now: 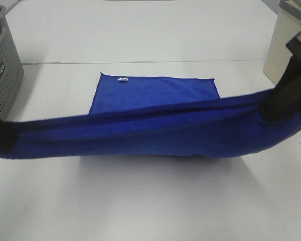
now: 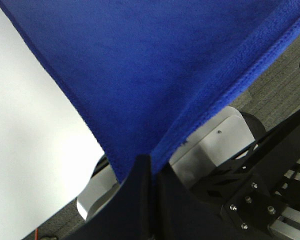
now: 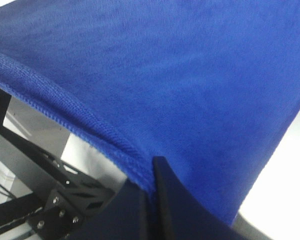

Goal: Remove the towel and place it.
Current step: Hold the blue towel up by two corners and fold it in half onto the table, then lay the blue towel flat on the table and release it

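Since both ends are pinched, the towel (image 1: pixel 140 135) hangs off the desk (image 1: pixel 150 211) as a stretched blue band across the near side, sagging slightly mid-span. The left gripper (image 1: pixel 0 135) has its jaws clamped tight on the left corner. The right gripper (image 1: pixel 283 103) has its jaws clamped the same way on the right corner but sits higher, so the band slopes up to the right. In both wrist views the hem runs straight into closed jaws. The two-corner hold probably keeps the cloth spread for a flat lay-down instead of a bunch. Behind it a flat blue cloth (image 1: pixel 155 93) with a white tag (image 1: pixel 123 79) lies on the desk; I can't tell if it's a separate folded towel or the far part of the same one. The grey basket (image 1: pixel 5 70) sits far left and a pale bin (image 1: pixel 283 45) far right, both off the drop area. Placing looks not yet done.
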`<state>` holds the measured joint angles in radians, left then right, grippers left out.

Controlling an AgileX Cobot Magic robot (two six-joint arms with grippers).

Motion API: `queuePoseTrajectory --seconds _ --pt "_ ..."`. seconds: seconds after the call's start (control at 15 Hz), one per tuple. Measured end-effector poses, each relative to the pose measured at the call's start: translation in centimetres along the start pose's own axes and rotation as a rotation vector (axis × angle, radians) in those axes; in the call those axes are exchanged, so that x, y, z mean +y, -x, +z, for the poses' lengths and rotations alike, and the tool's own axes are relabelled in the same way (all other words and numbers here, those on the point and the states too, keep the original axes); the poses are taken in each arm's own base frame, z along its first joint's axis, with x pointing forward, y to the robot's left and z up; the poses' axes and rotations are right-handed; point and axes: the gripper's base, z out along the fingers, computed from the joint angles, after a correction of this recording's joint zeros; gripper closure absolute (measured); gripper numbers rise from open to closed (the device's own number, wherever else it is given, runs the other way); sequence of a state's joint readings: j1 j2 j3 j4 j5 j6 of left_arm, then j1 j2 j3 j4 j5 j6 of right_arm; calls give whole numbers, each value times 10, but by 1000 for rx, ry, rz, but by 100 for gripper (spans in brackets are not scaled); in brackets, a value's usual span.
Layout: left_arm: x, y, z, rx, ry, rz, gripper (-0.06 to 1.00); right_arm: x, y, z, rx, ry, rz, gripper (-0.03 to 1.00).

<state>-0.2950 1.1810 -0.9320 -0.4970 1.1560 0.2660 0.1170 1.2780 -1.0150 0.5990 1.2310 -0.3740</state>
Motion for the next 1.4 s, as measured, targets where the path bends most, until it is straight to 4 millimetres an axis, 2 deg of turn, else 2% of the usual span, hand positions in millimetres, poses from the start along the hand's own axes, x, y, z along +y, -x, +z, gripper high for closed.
queuePoseTrajectory --seconds 0.47,0.87,1.13,1.4 --pt "8 -40 38 139 -99 -137 94 -17 -37 36 154 20 95 95" --pt "13 -76 66 254 -178 -249 94 -27 -64 57 266 24 172 95" --pt "13 -80 68 269 -182 -264 94 -32 -79 68 322 35 209 95" --pt "15 -81 68 280 -160 -312 94 -35 -77 75 359 51 240 95"
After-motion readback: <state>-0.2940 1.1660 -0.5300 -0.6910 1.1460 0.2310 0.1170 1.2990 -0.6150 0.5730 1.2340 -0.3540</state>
